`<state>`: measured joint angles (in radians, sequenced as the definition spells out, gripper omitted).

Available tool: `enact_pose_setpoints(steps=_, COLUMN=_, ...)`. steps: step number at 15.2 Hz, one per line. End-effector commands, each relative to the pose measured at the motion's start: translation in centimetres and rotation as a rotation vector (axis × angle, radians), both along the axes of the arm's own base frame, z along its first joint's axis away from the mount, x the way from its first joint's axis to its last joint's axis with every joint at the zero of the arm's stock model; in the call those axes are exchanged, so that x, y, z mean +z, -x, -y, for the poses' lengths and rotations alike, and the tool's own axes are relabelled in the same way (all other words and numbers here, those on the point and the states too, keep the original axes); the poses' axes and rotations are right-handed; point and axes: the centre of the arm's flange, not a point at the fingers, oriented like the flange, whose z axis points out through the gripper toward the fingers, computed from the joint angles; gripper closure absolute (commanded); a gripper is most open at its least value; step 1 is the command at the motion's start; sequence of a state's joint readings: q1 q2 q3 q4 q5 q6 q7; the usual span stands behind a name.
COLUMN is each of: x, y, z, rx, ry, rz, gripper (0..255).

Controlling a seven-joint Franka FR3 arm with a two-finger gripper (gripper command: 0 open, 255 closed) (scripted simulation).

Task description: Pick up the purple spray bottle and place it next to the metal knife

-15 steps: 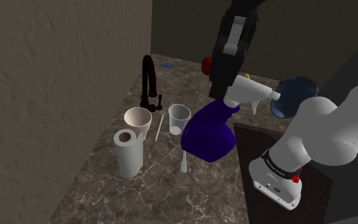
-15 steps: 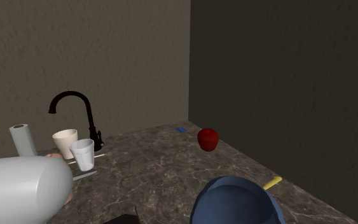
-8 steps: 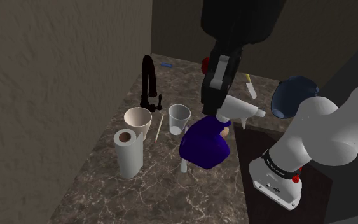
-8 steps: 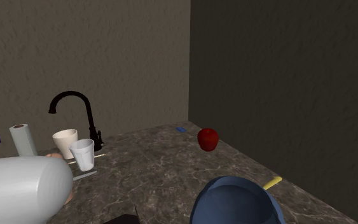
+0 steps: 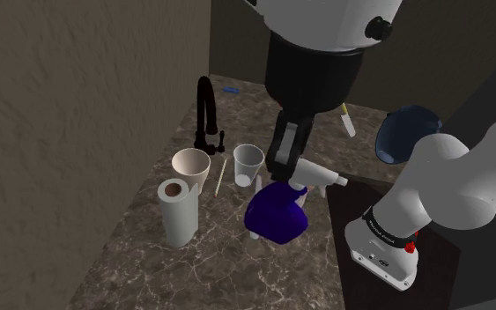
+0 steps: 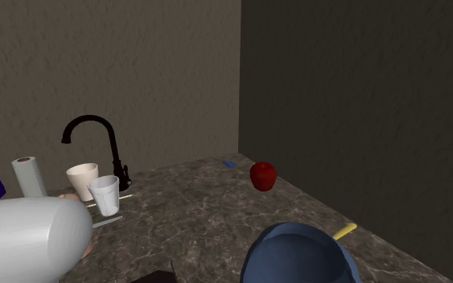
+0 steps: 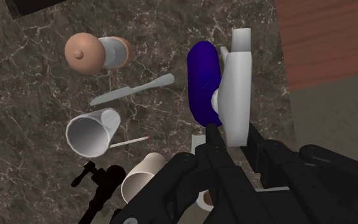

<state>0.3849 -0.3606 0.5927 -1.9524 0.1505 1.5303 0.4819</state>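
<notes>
The spray bottle has a deep purple body [image 5: 277, 213] and a white trigger head [image 5: 318, 173]. My gripper [image 5: 295, 176] is shut on its neck and head, holding it upright low over the dark marble counter [image 5: 237, 264]. In the wrist view the purple body [image 7: 203, 83] and white head [image 7: 238, 95] sit between my fingers, gripper [image 7: 232, 137]. A grey knife [image 7: 133, 91] lies flat on the counter just beside the bottle, between a brown-and-white shaker-like object and a cup. The same knife [image 6: 109, 221] shows in the second exterior view.
Close by stand a paper towel roll [image 5: 178, 211], a beige cup [image 5: 190, 167], a pale cup [image 5: 248, 163] and a black faucet [image 5: 205, 110]. A thin stick [image 5: 221, 173] lies between the cups. A blue bowl [image 5: 404, 132], a yellow-handled knife [image 5: 347, 120] and a red apple [image 6: 262, 174] are farther off.
The gripper has come down and toward the shoulder view's left, carrying the bottle lower to the counter beside the grey knife. Nothing else moved.
</notes>
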Motion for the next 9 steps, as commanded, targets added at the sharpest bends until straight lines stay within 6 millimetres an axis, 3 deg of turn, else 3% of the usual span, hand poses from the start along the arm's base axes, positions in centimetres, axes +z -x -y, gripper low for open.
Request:
enact_pose_setpoints(steps=1, x=-1.0, y=0.1, z=0.1, rx=0.000, ry=0.000, rz=0.000, gripper=255)
enact_pose_setpoints(steps=9, x=-5.2, y=0.1, z=0.1, rx=0.000, ry=0.000, rz=0.000, gripper=255)
